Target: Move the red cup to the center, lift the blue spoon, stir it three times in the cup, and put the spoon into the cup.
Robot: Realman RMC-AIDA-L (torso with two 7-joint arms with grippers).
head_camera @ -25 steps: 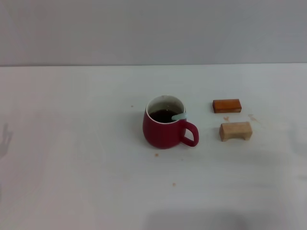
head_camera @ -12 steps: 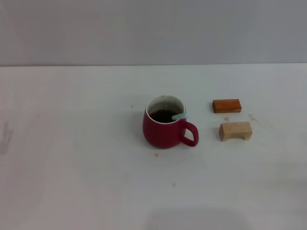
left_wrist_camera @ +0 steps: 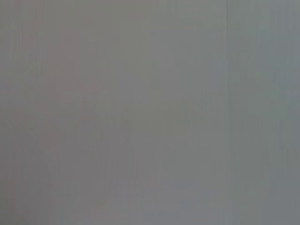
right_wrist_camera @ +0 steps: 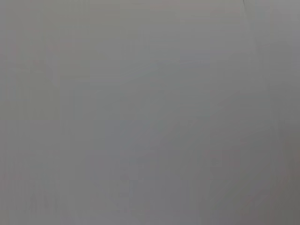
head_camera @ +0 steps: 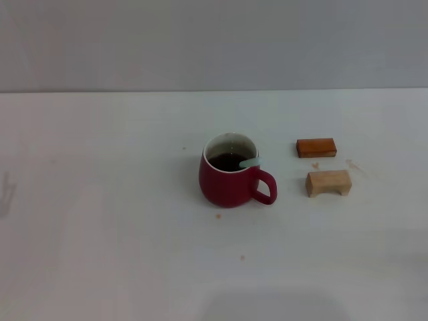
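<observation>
Two wooden blocks, one orange-brown (head_camera: 315, 148) and one tan (head_camera: 328, 182), lie on the white worktop (head_camera: 100, 234) just to the right of the red cup (head_camera: 231, 177); the cup stands upright near the middle of the worktop, handle turned toward the tan block, dark liquid inside. The blue spoon (head_camera: 251, 162) sits in the cup; only the pale end of its handle shows, leaning on the rim above the cup's handle; its bowl is hidden under the liquid.

Neither pincer appears in the head view, and both wrist views show only a blank grey surface; whether each pincer is apart or together cannot be told.

Judged from this layout, the cup is centred and the spoon is placed, so the task looks complete or nearly so; the step in hand is most likely a clean retreat of the arms. To do it well: keep both arms well away from the cup; avoid any sweep low over the worktop near the spoon handle, since a light knock could tip the spoon out or spill liquid; leave the blocks undisturbed.
</observation>
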